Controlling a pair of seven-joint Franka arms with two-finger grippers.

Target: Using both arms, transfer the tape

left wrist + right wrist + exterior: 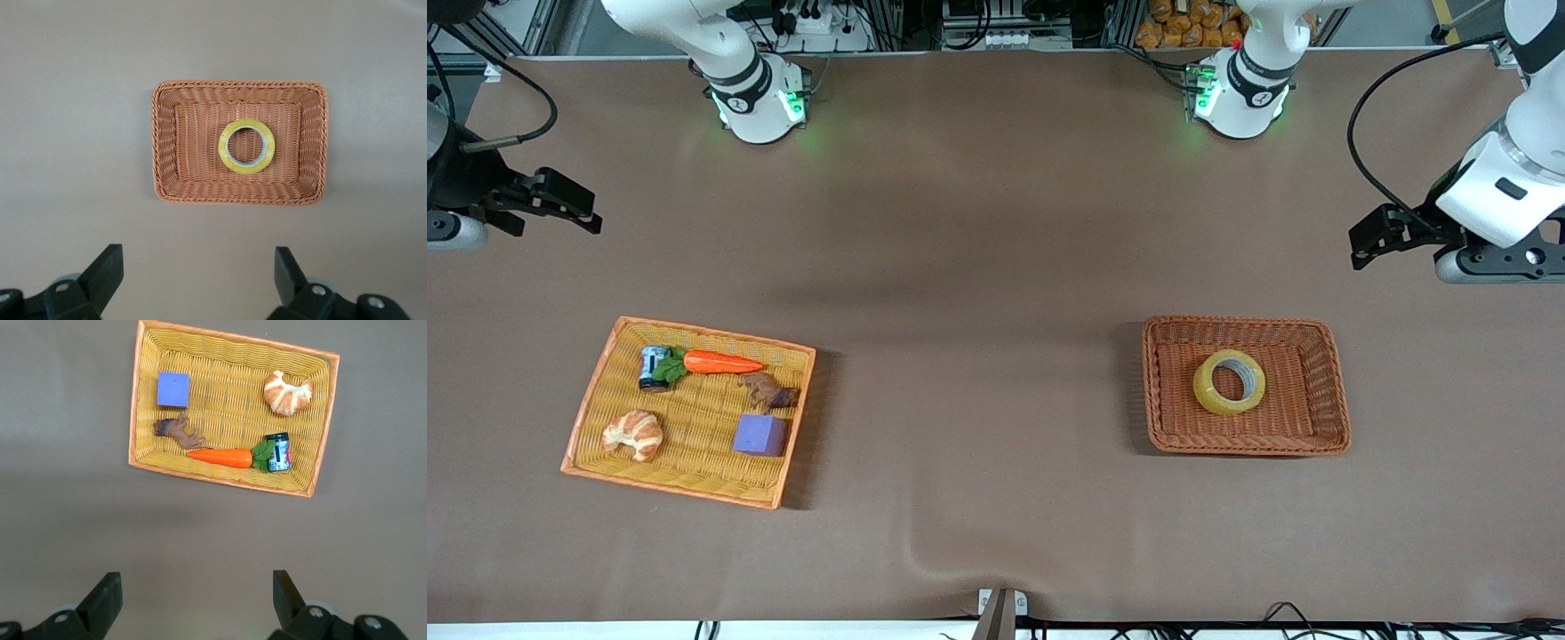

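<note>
Yellowish tape (1229, 382) is being kept flat in the brown basket (1329, 427), well apart from both grippers. Left gripper (198, 277) and right gripper (197, 597) are being held open over bare table.

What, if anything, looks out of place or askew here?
Little stands out. The yellow basket sits skewed to the table edge and the small can in it lies on its side. The tape lies flat in the brown basket.

The brown table (996, 267) carries a yellow tray (596, 404) and a brown basket (1325, 391), well apart.
</note>
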